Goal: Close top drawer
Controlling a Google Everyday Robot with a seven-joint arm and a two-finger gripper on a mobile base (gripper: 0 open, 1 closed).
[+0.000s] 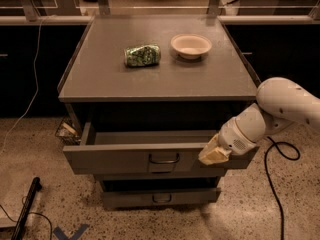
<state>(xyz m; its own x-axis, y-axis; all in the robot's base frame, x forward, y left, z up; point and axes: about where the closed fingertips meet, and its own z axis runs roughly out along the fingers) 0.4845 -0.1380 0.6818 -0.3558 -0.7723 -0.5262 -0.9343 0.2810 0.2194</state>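
The top drawer [110, 159] stands partly out below the bench [100, 81], toward 6 o'clock. The hand [215, 154] seems pressed on the drawer front at its 3 o'clock end; apart or together, I cannot tell. The push is under way. Next it needs a straight shove toward 12 o'clock, until flush.

One camera looks down from the front, fairly near, on the cabinet [160, 81], the end effector [214, 155] against the top drawer [120, 157].

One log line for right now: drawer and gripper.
top drawer: partly open | gripper: at its front, right end | cabinet top: can, bowl | task: not yet done
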